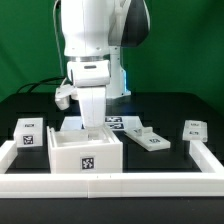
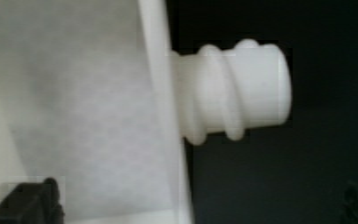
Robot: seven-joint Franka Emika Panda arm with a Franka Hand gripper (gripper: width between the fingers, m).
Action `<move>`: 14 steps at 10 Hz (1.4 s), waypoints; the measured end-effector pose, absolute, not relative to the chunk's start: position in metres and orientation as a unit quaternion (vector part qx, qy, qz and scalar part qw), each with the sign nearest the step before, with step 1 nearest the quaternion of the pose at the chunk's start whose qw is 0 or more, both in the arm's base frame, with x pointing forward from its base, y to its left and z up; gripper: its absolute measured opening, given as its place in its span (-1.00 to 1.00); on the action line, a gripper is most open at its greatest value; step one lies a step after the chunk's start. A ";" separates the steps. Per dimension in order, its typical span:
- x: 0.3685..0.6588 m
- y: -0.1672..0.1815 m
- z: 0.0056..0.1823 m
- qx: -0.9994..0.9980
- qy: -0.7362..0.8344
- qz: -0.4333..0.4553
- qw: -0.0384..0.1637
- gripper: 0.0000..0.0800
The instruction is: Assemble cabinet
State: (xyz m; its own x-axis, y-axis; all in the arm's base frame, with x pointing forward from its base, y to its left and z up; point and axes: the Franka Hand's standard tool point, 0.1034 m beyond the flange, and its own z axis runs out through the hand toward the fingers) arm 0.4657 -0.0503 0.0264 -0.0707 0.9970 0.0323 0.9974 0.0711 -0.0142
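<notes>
1. Worktop (image 1: 175, 108): black and fenced by a white rail (image 1: 110, 186) along the front and sides; every part is carried on it, so low sweeping travel across it is best avoided.
2. Arm (image 1: 95, 40): it is held upright over the middle of the scene, with its wrist low at the cabinet (image 1: 85, 152); any descent is best made vertically and slowly, since the walls are judged to be close on either side.
3. Cabinet: it is an open-topped white box with a tag on its front face, and is found at the front centre, just behind the rail; it is judged to be free on the worktop, so a one-sided push could slide it; force should be shared by both fingers.
4. Loose parts: a tagged block (image 1: 28, 131) is seen on the exterior view's left; a flat panel (image 1: 150, 139) and a second block (image 1: 193, 128) are seen on its right; all lie apart from the cabinet and should be left undisturbed.
5. Tool (image 2: 194, 204): its fingers (image 2: 25, 205) are seen at opposite sides of the wrist view, spread wide with nothing clamped; whether one touches the white wall (image 2: 78, 110) cannot be told; the chosen part should be centred between them before closing.
6. Ribbed knob (image 2: 238, 95): it is seen projecting from the wall's edge; the ribs should be kept clear of the pads, or gripped squarely.
</notes>
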 end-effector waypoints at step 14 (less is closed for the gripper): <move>0.466 -0.051 0.026 -0.687 -0.726 -0.005 0.017 -0.91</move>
State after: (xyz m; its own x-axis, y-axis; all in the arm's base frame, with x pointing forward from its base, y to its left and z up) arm 0.4656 -0.0511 0.0260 -0.0554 0.9980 0.0318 0.9983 0.0559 -0.0153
